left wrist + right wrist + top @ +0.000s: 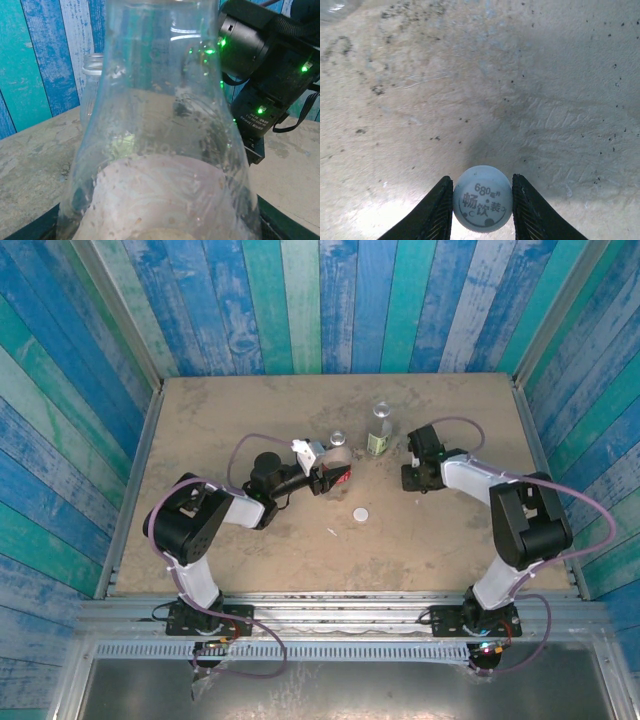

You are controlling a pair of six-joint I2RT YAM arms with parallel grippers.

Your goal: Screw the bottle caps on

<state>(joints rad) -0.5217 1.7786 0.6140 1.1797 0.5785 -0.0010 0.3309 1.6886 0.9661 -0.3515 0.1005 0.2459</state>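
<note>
My left gripper [330, 473] is shut on the red-label bottle [337, 453], which it holds near the table's middle with its open neck up. This bottle's clear body [165, 150] looms close in the left wrist view. The green-and-white-label bottle [379, 430] stands upright just right of it, uncapped, and its neck [92, 70] shows behind the held bottle. My right gripper [482, 179] is shut on a white bottle cap [482, 198] with printed characters, just over the table. From above, the right gripper [413, 478] sits right of both bottles. A second white cap [361, 513] lies on the table nearer me.
A small white scrap [332, 532] lies near the loose cap. The right arm's black wrist [265, 65] with green lights is close behind the held bottle. Blue-green plank walls [320, 300] enclose the table on three sides.
</note>
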